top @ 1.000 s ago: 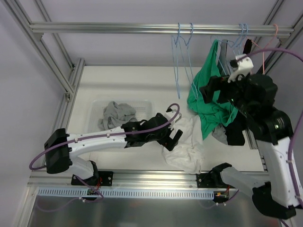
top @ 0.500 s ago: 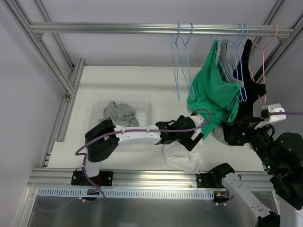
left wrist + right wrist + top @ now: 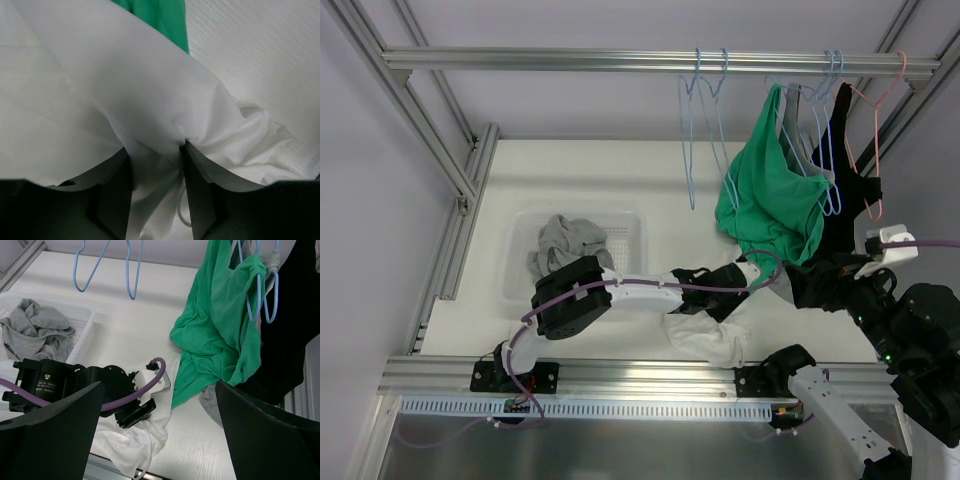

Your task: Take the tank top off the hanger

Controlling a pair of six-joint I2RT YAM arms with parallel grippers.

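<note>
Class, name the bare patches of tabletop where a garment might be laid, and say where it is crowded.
Bare: the table between the basket and the green tank top, under the empty blue hangers; also the strip behind the basket. Crowded: the right side, with the white garment and black garment.

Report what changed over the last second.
The left hand swung right across the table and closed on a fold of the white garment. The right hand pulled back from the green tank top toward the near right, open. The top hangs as before; grey clothes, basket and blue hangers unchanged.
</note>
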